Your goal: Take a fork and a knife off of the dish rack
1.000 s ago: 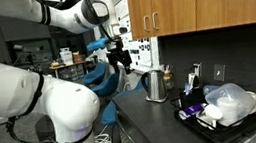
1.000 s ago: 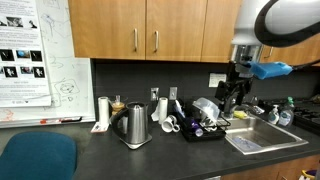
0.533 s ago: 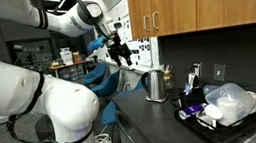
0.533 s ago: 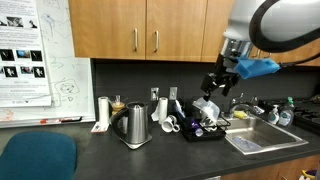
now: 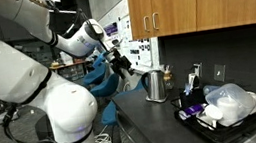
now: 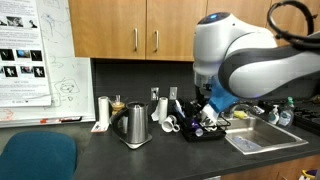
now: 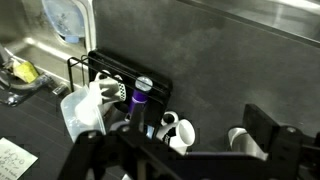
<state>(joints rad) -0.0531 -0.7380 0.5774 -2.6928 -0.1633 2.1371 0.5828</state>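
The black dish rack (image 5: 240, 131) stands on the dark counter, with an upright cutlery holder (image 5: 194, 80) at its end holding handles. It also shows in the wrist view (image 7: 125, 68), with a purple object lying in it. I cannot tell a fork or a knife apart there. My gripper (image 5: 125, 70) hangs in the air above the counter's end, well short of the rack. In the wrist view its fingers (image 7: 180, 165) stand wide apart with nothing between them. In an exterior view my arm hides part of the rack (image 6: 190, 133).
A steel kettle (image 5: 155, 84) (image 6: 135, 125) stands on the counter. White mugs (image 7: 180, 130) lie beside the rack. A clear plastic container (image 5: 228, 103) fills the rack. A sink (image 6: 262, 142) lies past it. Wooden cabinets (image 5: 199, 1) hang overhead.
My arm has swung lower, carrying the gripper down. It has moved left and closer to one exterior camera and now covers part of the rack. The gripper stays open.
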